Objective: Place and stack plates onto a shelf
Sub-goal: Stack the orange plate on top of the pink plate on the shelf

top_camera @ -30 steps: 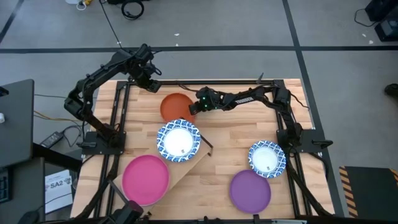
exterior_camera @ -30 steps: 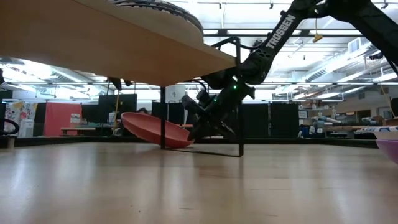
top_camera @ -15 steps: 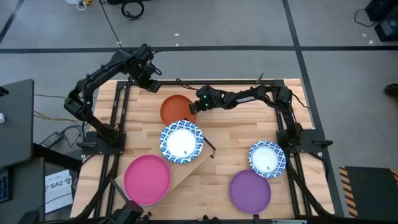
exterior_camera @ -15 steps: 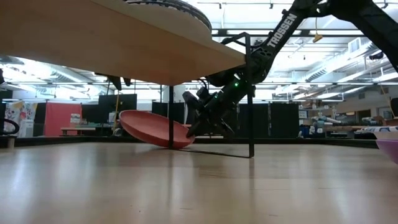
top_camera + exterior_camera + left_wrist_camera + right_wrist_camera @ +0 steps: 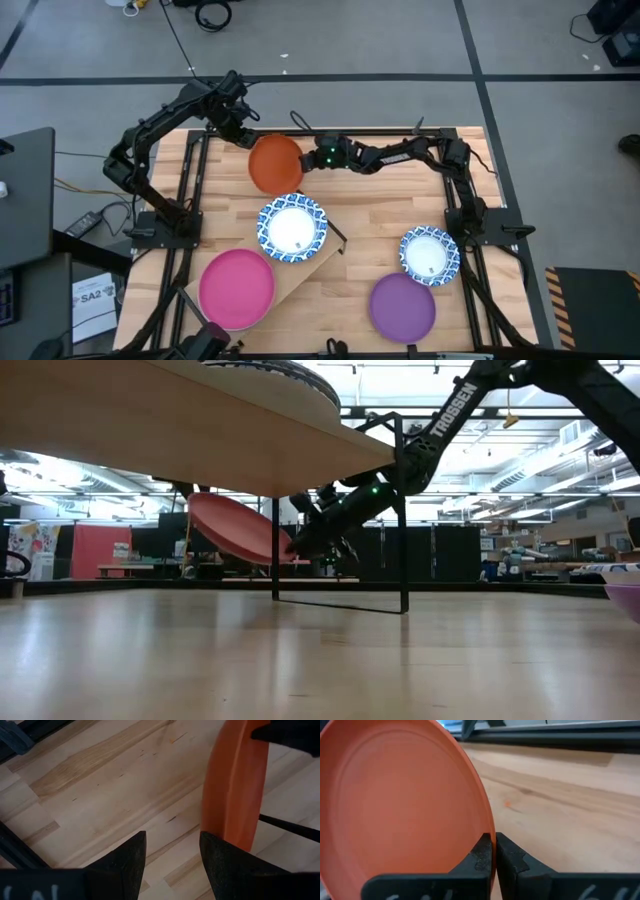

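Observation:
An orange plate (image 5: 275,165) hangs tilted above the table's far middle, in front of my right gripper (image 5: 305,163), which is shut on it. My left gripper (image 5: 240,130) hovers open just beyond the plate's left edge, touching nothing; the plate's edge (image 5: 235,785) shows beside its fingers. The shelf (image 5: 300,270), a light wood board on black legs, stands at the near left. On it rest a blue-and-white plate (image 5: 292,227) and a magenta plate (image 5: 236,289). Another blue-and-white plate (image 5: 430,254) and a purple plate (image 5: 402,306) lie flat on the table at the near right. My right gripper pinches the orange plate's rim (image 5: 487,832) between its two fingers, one on the hollow upper face and one on the underside. The fingers come from the table's right, slanting slightly down. The plate (image 5: 235,525) is lifted clear and steeply tilted, with its free edge higher than the held edge.
The shelf's black legs (image 5: 403,510) stand just near of the held plate. Black frame rails (image 5: 195,190) run along the table's left and right sides. Bare wood (image 5: 390,205) lies between the shelf and the right-hand plates.
My right gripper has risen, tipped upward and gone a little toward the far edge. The orange plate, whose lower rim was on the table, now hangs clear and more steeply tilted. The shelf has shifted slightly toward the table's right.

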`<act>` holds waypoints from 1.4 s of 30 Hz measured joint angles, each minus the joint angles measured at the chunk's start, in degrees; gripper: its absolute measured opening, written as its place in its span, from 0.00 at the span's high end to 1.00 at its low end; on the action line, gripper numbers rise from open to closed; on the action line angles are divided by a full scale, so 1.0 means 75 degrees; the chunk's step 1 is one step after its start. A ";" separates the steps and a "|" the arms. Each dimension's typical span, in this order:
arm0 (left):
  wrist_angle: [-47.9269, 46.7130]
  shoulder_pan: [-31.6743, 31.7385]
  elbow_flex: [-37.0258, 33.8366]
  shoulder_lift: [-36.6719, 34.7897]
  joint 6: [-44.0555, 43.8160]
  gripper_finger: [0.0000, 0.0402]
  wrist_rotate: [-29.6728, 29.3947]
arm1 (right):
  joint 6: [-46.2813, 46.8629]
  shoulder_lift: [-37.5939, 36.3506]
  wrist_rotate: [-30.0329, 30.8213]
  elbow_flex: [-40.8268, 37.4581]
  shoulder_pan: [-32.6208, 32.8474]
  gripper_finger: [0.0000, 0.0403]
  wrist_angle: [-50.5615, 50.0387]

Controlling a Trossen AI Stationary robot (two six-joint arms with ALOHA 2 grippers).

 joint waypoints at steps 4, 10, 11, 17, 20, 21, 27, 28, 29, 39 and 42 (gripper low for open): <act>0.0000 -0.0002 0.0001 0.0000 0.0000 0.52 0.0000 | 0.0094 -0.0003 0.0003 0.0000 -0.0148 0.97 0.0010; 0.0003 0.0000 0.0002 0.0000 0.0000 0.52 -0.0002 | 0.0291 -0.0009 -0.0154 0.0003 -0.0352 0.97 0.0178; 0.0003 0.0000 0.0003 0.0000 0.0000 0.52 0.0000 | 0.0314 -0.0011 -0.0233 0.0003 -0.0378 0.97 0.0224; 0.0003 -0.0001 0.0001 0.0000 0.0000 0.52 -0.0003 | 0.0451 -0.0014 -0.0562 0.0012 -0.0469 0.97 0.0276; 0.0003 -0.0001 0.0001 0.0000 0.0000 0.52 -0.0003 | 0.0467 -0.0046 -0.0841 0.0012 -0.0560 0.97 0.0259; 0.0003 -0.0001 0.0003 0.0000 0.0000 0.52 -0.0003 | 0.0464 -0.0082 -0.0885 0.0012 -0.0582 0.97 0.0233; 0.0006 0.0000 0.0003 0.0000 0.0000 0.52 -0.0003 | 0.0227 -0.0627 -0.0861 0.0015 -0.0784 0.97 0.0206; 0.0005 0.0000 0.0003 0.0000 0.0000 0.52 -0.0003 | 0.0145 -0.0756 -0.0842 0.0015 -0.0838 0.97 0.0157; 0.0012 0.0000 0.0003 0.0000 0.0000 0.52 -0.0003 | 0.0039 -0.0892 -0.0803 0.0015 -0.0892 0.97 0.0078; 0.0654 0.0023 0.0009 -0.0227 -0.0003 0.52 -0.0009 | -0.1358 -0.2367 0.0672 0.0015 -0.1505 0.97 -0.1460; 0.1231 0.0020 0.0009 -0.0481 -0.0045 0.52 -0.0026 | -0.1809 -0.2837 0.1385 0.0015 -0.1657 0.97 -0.2033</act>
